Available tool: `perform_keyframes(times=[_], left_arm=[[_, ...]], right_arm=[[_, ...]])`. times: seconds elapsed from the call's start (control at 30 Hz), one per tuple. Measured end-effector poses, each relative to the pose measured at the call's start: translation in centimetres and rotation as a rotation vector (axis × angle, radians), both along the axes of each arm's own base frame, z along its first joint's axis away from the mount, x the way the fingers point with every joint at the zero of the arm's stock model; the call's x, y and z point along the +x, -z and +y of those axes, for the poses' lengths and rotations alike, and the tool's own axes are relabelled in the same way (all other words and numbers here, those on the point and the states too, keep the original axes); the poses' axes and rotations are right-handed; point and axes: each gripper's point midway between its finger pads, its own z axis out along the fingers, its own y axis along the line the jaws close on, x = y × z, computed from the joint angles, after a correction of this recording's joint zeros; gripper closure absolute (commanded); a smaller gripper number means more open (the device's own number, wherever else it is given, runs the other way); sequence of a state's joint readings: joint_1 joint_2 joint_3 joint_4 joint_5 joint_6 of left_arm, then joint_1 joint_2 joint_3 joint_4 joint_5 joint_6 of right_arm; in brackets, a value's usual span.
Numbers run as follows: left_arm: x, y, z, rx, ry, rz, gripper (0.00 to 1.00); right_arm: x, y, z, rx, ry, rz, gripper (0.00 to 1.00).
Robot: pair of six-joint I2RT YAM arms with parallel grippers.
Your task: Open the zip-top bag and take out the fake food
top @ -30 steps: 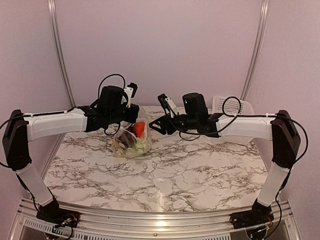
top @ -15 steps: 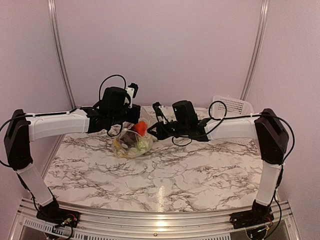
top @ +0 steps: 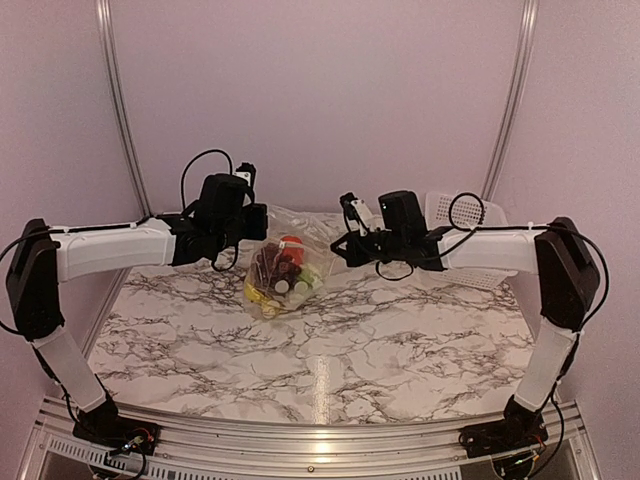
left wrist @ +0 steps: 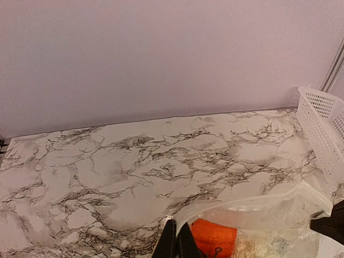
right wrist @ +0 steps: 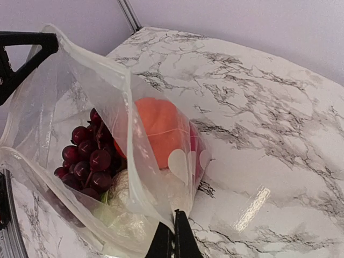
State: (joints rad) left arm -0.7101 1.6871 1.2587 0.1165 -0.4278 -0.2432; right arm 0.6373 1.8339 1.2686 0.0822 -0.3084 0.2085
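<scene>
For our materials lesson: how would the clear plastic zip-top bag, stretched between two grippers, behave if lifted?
The clear plastic zip-top bag is probably floppy: its walls crease and sag between the held edges. Likely bottom-heavy, since the dark purple toy grapes pool low.

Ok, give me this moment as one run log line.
left gripper: shut on zip-top bag rim | right gripper: shut on opposite rim | bag mouth: open | fake food: inside

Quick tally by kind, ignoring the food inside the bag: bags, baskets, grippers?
Clear zip-top plastic bag: 1
White lattice plastic basket: 1
Black two-finger grippers: 2, left gripper and right gripper, both shut on the bag
Total: 4
</scene>
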Motion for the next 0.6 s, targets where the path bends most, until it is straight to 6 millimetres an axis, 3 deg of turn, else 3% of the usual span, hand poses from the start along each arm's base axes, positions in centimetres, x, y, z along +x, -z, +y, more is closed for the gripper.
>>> perform_keyframes(times=[0.13, 0.3, 0.4, 0.6], left_arm=[[-0.5, 0.6, -0.9, -0.013, 0.047, 0.015, 1.0], [-1.5, 0.6, -3.2, -0.047, 0.161, 0.031, 1.0], [-2.2, 0.2, -4.6, -0.066, 0.232, 0.024, 1.0], [-3.5, -0.1, -6.8, -0.089, 0.336, 0.023, 1.0]], right_arm=[[-1.7, 1.2, -1.3, -0.028, -0.021, 0.017, 0.95], [-3.6, 2.0, -1.8, -0.052, -0.079, 0.028, 0.71], [-4.4, 0.4, -1.7, -0.046, -0.118, -0.016, 0.67], [-5.7, -4.3, -0.5, -0.017, -0.181, -0.153, 0.69]])
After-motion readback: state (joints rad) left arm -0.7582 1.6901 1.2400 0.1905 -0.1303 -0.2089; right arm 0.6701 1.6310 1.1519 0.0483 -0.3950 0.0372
